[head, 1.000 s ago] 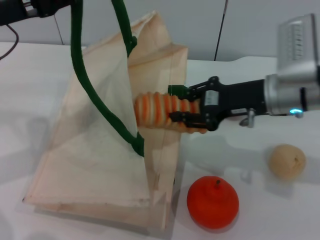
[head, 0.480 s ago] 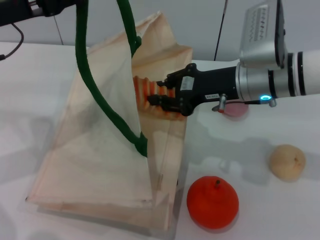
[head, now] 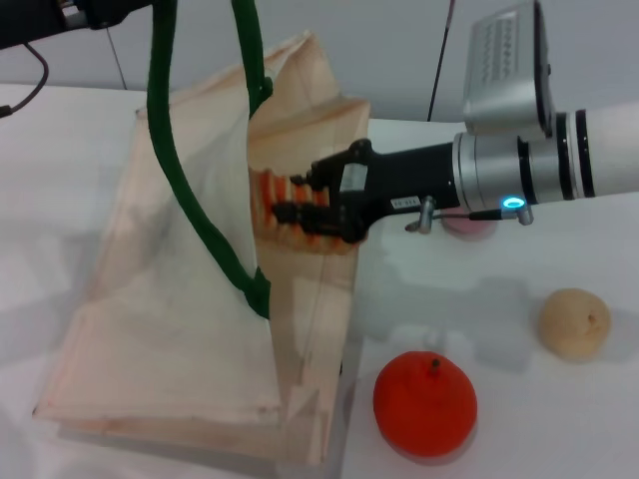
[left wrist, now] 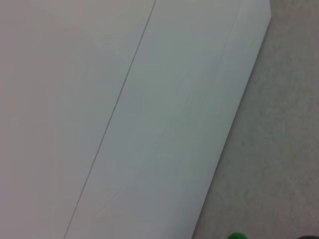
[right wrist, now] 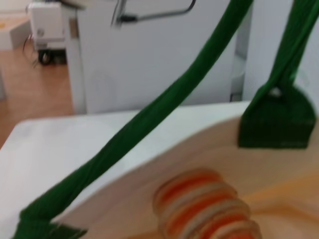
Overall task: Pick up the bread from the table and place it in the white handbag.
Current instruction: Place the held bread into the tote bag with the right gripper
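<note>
The white handbag [head: 170, 299] stands on the table [head: 559, 249], its dark green rope handles [head: 165, 130] pulled up toward my left gripper [head: 100, 12] at the top left edge. My right gripper [head: 290, 202] reaches in from the right and is shut on the bread [head: 272, 192], holding it inside the bag's open mouth; only a few orange and cream ridges show behind the front panel. In the right wrist view the bread [right wrist: 204, 209] lies just inside the bag's rim [right wrist: 219, 154], under a green handle [right wrist: 149, 119].
A round orange-red fruit [head: 424, 402] sits on the table to the right of the bag's right corner. A round beige ball [head: 573, 322] lies at the right. A small pink object [head: 469, 224] shows behind my right arm.
My right gripper has moved left with the bread, a little further into the bag's mouth. The bag's front panel has shifted slightly left.
</note>
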Action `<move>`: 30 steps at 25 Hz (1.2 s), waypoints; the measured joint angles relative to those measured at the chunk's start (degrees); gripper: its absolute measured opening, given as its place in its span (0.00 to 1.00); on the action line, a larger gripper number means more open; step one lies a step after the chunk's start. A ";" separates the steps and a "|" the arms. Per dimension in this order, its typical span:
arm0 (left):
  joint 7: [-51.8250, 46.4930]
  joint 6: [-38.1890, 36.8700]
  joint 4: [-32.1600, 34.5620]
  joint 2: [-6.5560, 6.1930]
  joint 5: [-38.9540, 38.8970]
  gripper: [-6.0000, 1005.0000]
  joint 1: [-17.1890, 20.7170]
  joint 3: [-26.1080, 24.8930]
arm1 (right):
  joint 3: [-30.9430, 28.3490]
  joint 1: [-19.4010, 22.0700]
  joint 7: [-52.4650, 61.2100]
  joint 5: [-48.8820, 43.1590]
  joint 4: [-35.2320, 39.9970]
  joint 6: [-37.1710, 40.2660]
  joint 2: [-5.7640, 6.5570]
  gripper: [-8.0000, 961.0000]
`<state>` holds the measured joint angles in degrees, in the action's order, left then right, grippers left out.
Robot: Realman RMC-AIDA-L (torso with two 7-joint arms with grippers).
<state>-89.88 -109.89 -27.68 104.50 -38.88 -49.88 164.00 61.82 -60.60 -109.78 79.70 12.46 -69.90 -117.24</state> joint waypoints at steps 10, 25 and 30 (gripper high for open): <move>0.09 0.03 0.09 0.08 0.04 0.14 -0.46 0.00 | 3.79 -0.06 -0.11 2.77 -0.82 0.44 -0.01 0.31; 0.29 0.53 0.09 0.19 0.19 0.14 -0.45 0.00 | 4.77 -0.14 -0.40 3.01 -0.44 0.51 0.00 0.68; 0.27 0.72 0.15 0.19 0.23 0.14 -0.20 0.00 | 4.26 0.61 -0.41 3.35 -0.52 1.00 0.26 0.88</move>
<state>-89.61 -109.17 -27.53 104.69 -38.65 -50.08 164.00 66.07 -59.98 -110.19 83.06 11.94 -68.90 -116.98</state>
